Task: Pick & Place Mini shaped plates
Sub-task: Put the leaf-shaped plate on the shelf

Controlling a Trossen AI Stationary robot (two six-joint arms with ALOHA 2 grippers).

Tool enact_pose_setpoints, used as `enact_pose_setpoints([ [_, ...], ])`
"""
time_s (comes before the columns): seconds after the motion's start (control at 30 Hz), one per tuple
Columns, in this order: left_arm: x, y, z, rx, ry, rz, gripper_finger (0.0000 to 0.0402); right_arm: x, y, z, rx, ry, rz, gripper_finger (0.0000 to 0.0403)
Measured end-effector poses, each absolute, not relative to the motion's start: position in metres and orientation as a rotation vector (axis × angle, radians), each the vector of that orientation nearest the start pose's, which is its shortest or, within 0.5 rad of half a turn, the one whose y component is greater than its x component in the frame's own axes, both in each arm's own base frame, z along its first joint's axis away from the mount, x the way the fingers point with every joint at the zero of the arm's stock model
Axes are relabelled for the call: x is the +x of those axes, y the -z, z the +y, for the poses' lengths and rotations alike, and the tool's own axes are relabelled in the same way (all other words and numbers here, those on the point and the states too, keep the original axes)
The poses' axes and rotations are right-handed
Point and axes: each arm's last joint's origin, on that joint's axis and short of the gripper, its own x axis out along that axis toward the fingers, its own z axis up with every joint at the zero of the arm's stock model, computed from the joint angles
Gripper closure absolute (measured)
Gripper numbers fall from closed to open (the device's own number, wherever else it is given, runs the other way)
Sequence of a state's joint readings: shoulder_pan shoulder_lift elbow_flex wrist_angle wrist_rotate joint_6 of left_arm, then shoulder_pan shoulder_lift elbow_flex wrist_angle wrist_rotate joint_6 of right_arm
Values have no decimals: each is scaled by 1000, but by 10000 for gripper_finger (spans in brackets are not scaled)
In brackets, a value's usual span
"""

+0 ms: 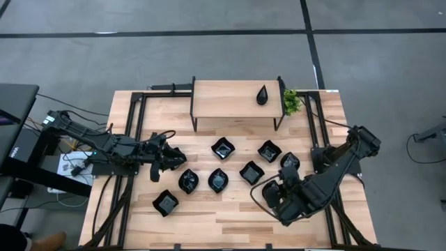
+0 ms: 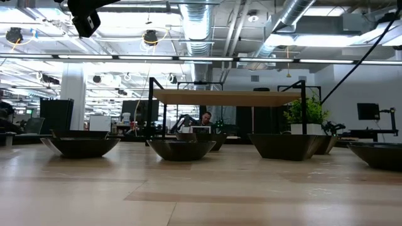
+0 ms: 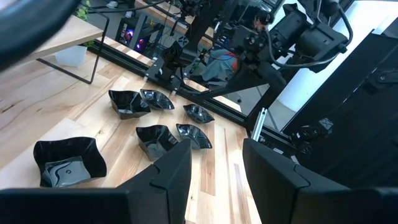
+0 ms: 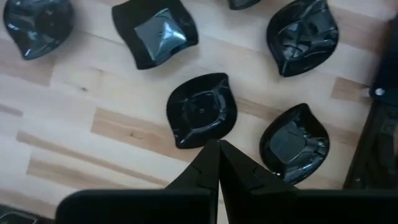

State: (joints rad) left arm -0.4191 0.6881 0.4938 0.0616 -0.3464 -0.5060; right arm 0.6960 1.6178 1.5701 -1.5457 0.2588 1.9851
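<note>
Your left gripper [image 3: 214,165] part open and empty above the table, mini shaped plates [image 3: 155,138] just ahead, your right gripper [image 4: 218,163] pressed together, holding nothing, plates beneath.

We see the left gripper [image 3: 216,171] with its fingers [image 3: 174,177] spread apart and empty above the wooden table [image 3: 25,102]. Five black plates [image 3: 155,138] lie scattered toward ten o'clock of it, one plate [image 3: 67,162] nearest at nine o'clock.
</note>
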Motion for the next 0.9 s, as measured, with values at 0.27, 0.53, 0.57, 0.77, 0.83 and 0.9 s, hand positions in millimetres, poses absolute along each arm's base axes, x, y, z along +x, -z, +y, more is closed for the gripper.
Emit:
enact_pose_setpoints([
  [0.27,152,-270,-57,-456,54,143,257,178,-306,164,999,1087,1085,403],
  [0.53,152,-270,-57,-456,54,143,256,151,-276,159,1036,1191,1269,392],
  [0.57,152,-270,-57,-456,54,143,257,151,-274,159,1033,1200,1283,389],
  [0.77,152,-270,-57,-456,54,143,257,153,-258,167,1120,1150,1394,367],
  [0.83,152,-270,-57,-456,54,143,256,157,-250,174,1167,1094,1426,361],
  [0.9,152,-270,-57,-456,54,143,257,159,-241,180,1210,1073,1426,357],
])
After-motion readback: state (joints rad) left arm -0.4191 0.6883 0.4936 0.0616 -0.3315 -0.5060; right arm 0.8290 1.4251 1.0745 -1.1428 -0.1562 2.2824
